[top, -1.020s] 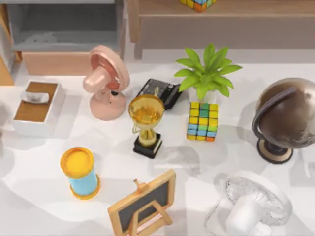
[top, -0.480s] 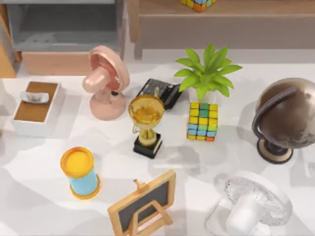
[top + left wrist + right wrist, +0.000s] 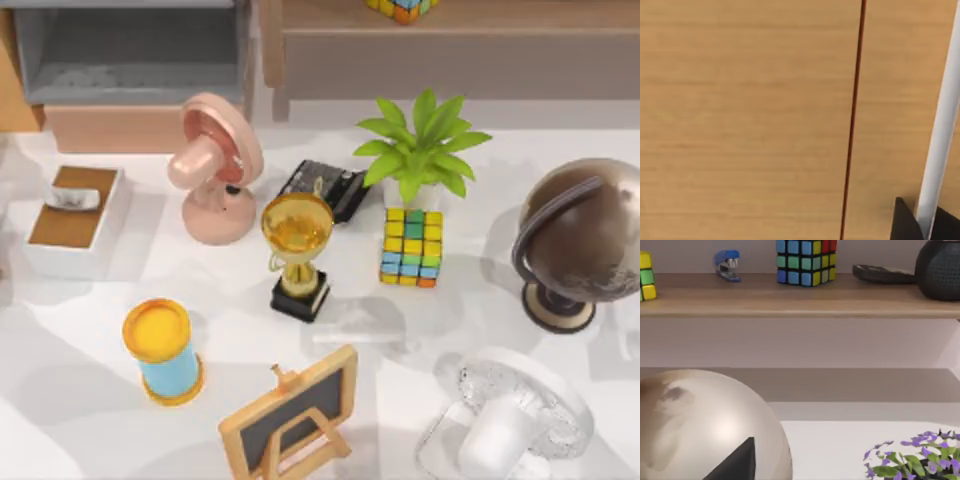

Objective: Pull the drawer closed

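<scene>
a cluttered white table (image 3: 80, 420) seen from above, with a long wooden shelf unit (image 3: 450, 45) along its far edge. at the top left corner the shelf unit has an open compartment, its grey floor and walls exposed and its pale peach-tan front (image 3: 115, 128) facing the table; the tan wooden drawer at the far left edge has moved back toward closed. at the right edge a dark globe (image 3: 580, 240) sits on its stand, and a clear fan (image 3: 515, 420) lies near the lower right corner. a pink fan (image 3: 215, 165) stands just in front of the open compartment's right end, with a white box with a brown top (image 3: 75, 215) to its left. toward the centre are a green potted plant (image 3: 420, 150), a gold trophy (image 3: 297, 250), a colour cube (image 3: 411, 247) and a dark calculator (image 3: 325, 188). a small chalkboard (image 3: 290, 415) and a yellow-capped blue cylinder (image 3: 163, 350) stand nearer the front edge.

the left wrist view faces a tan wooden panel (image 3: 745, 120) at close range, with a dark fingertip (image 3: 905, 222) at its corner; whether the left gripper is released or clenched cannot be told. the right wrist view looks past the globe (image 3: 700, 425) to the shelf (image 3: 800, 300); the right gripper's state cannot be told either.
</scene>
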Tool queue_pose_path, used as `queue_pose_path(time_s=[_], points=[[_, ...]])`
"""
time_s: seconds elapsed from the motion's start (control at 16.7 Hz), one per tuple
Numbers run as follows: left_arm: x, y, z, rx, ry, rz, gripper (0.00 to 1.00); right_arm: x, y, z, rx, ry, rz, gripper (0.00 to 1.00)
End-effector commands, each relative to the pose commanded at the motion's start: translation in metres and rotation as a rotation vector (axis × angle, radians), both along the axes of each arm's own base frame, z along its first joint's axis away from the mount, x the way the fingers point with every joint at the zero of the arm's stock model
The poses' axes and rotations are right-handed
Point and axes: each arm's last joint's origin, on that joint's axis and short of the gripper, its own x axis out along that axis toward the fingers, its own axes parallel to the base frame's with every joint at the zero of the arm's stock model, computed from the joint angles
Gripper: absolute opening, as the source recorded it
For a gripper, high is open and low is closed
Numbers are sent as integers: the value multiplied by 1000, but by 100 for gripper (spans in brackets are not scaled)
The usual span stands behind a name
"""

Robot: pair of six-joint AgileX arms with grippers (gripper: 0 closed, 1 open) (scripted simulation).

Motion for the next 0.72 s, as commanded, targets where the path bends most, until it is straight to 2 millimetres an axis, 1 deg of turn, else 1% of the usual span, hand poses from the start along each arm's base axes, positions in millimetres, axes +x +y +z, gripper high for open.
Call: queue_pose_path(time_s=[0.12, 0.72], points=[[0, 0, 0, 0, 0, 0, 0, 0, 0, 0, 0, 0, 0, 100], [0, 0, 0, 0, 0, 0, 75, 0, 0, 0, 0, 0, 0, 100]])
